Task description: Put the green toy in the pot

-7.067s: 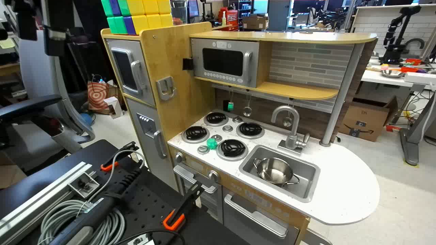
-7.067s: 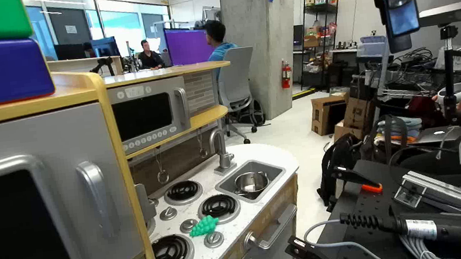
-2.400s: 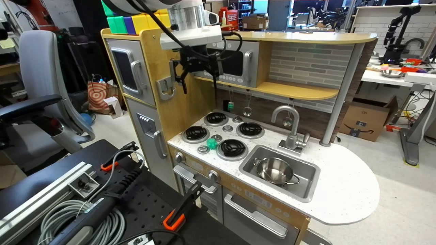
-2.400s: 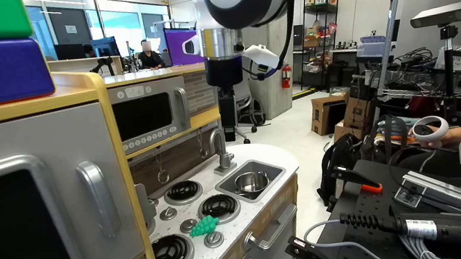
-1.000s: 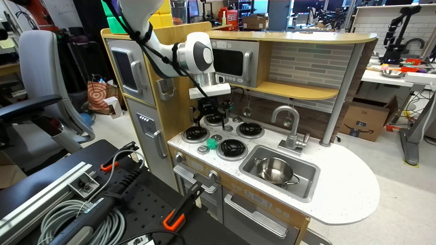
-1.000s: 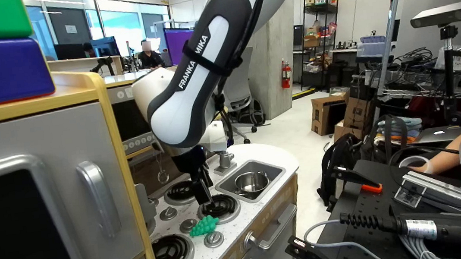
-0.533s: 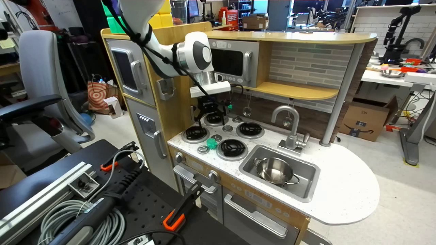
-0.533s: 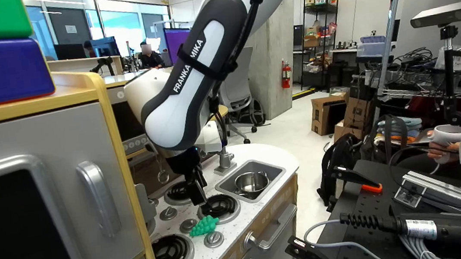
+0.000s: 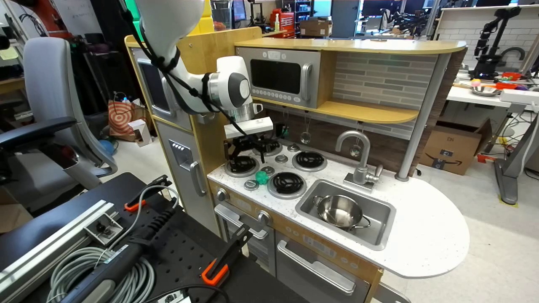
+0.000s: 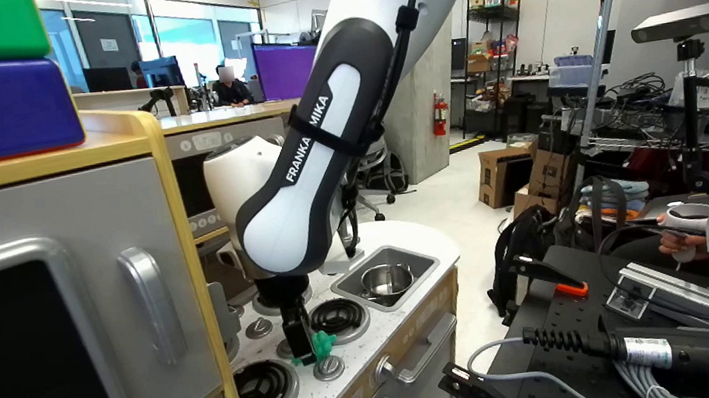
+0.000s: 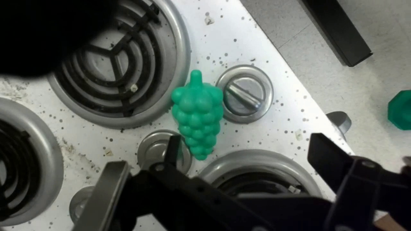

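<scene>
The green toy (image 9: 262, 177), shaped like a bunch of grapes, lies on the white stovetop between knobs and burners. It shows whole in the wrist view (image 11: 197, 115); in an exterior view it is partly hidden behind my gripper (image 10: 324, 344). My gripper (image 11: 244, 144) is open and empty, jaws wide apart. It hangs over the burners near the tall wooden panel, above and beside the toy, in both exterior views (image 9: 248, 158). In the wrist view the toy lies ahead of the left fingertip, not between the fingers. The silver pot (image 9: 339, 211) stands in the sink, out of the wrist view.
The steel sink (image 9: 381, 237) is right of the burners, with a faucet (image 9: 356, 160) behind it. A wooden side panel (image 9: 221, 155) rises close to the gripper. The microwave (image 9: 278, 78) and shelf (image 9: 374, 111) overhang the back. Knobs (image 11: 245, 93) stick up beside the toy.
The arm came into view and descended to the stove. Over the last half second the gripper moved lower and toward the wooden panel and stove front. Toy and pot have not moved.
</scene>
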